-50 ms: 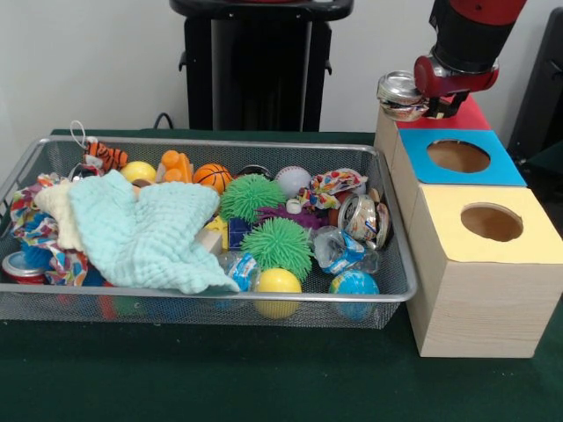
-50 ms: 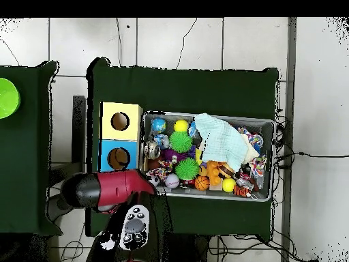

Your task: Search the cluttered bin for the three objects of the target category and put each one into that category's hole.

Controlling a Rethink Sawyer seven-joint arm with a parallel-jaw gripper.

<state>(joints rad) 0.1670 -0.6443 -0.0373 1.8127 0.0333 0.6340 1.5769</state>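
Front view: the red and black gripper point(image 1: 428, 98) hangs over the red-topped wooden box point(image 1: 471, 116) at the far end of a row of three boxes, clamped on a crushed silver metal can point(image 1: 401, 95). The can is dented and shiny, tilted with its round lid facing up and left, held clear above the box's left edge. Next in the row come the blue-topped box point(image 1: 506, 165) and the yellow-topped box point(image 1: 519, 251), each with a round hole. Beside them, the wire mesh bin point(image 1: 387, 294) holds another crumpled can point(image 1: 362, 216), green spiky balls point(image 1: 276, 246), a pale green cloth point(image 1: 145, 233) and a small basketball point(image 1: 212, 177).
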